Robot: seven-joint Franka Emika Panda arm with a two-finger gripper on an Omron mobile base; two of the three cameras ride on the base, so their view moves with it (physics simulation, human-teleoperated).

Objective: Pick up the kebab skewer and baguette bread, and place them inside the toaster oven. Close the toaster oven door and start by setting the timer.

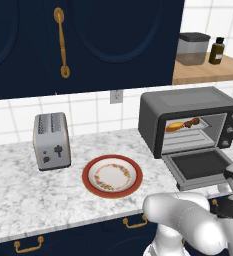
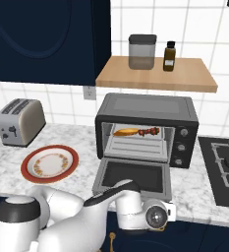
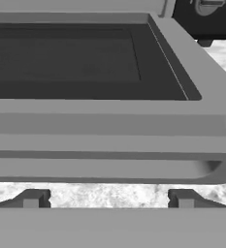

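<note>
The toaster oven (image 1: 188,100) (image 2: 145,104) stands on the counter with the toaster oven door (image 1: 198,165) (image 2: 135,177) dropped flat. On its rack lie the golden baguette bread (image 1: 174,126) (image 2: 126,131) and, just to its right, the kebab skewer (image 1: 191,122) (image 2: 149,131). My gripper (image 3: 108,199) is open and holds nothing. It sits low at the counter's front edge, just before the door's grey bar handle (image 3: 104,167). My hand (image 2: 155,214) sits below the door's front right corner.
A floral plate (image 1: 88,175) (image 2: 25,165) and a silver two-slot toaster (image 1: 51,140) (image 2: 20,121) stand left of the oven. A wooden shelf (image 2: 155,76) above carries a canister and a bottle. A stove (image 2: 224,167) lies to the right. Oven knobs (image 2: 184,132) line its right side.
</note>
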